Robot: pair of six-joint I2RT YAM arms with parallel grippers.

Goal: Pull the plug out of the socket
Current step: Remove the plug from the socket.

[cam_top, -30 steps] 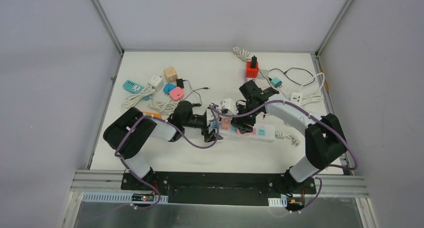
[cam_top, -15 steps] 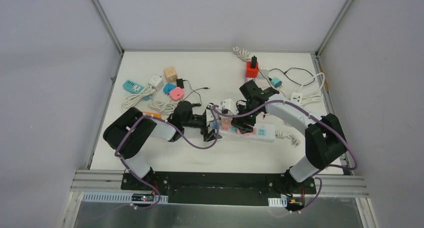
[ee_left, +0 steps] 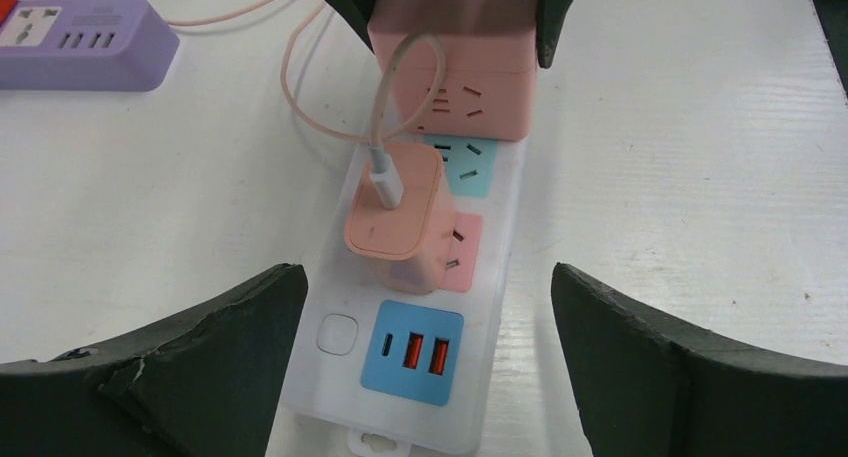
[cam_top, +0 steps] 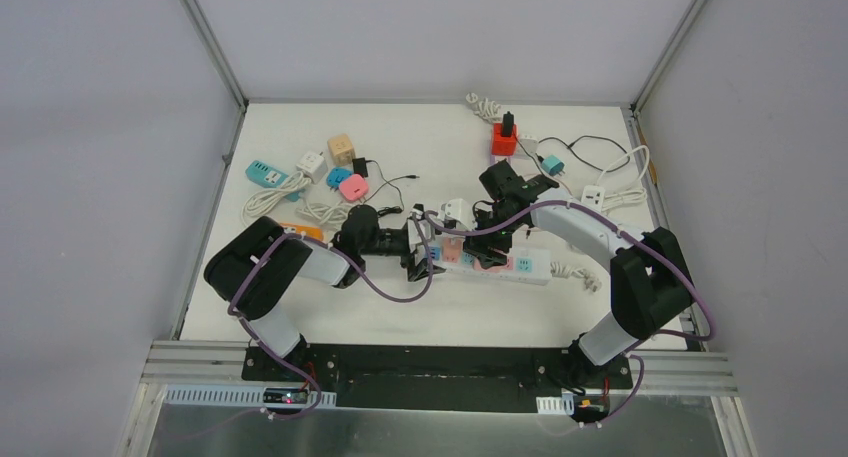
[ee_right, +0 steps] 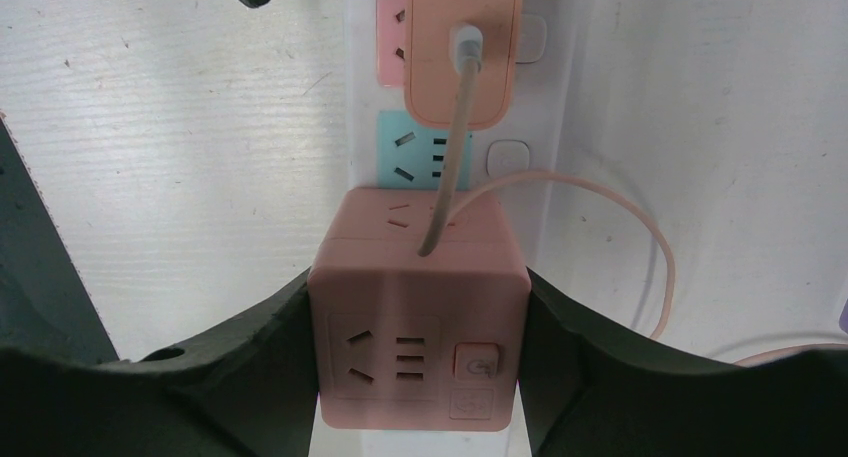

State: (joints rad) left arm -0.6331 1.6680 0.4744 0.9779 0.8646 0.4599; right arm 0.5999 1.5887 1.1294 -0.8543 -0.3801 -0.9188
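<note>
A white power strip (cam_top: 535, 267) lies mid-table. In the left wrist view, a pink charger plug (ee_left: 395, 212) with a pink cable sits in a pink socket of the strip (ee_left: 485, 377), just behind its blue USB panel. Behind it a pink cube socket (ee_left: 455, 72) stands on the strip. My left gripper (ee_left: 425, 347) is open, its fingers (ee_left: 180, 367) on either side of the strip's end, apart from the plug. My right gripper (ee_right: 418, 327) is shut on the pink cube socket (ee_right: 418, 277); the plug (ee_right: 462, 47) shows beyond it.
A purple power strip (ee_left: 75, 42) lies behind the white one. A red cube with a black plug (cam_top: 504, 137), a teal strip (cam_top: 266, 173), a pink adapter (cam_top: 352, 187), a wooden cube (cam_top: 341, 148) and loose cables lie at the back.
My left arm has drawn back slightly to the left. The right gripper stays shut on the pink cube socket. The plug has not moved.
</note>
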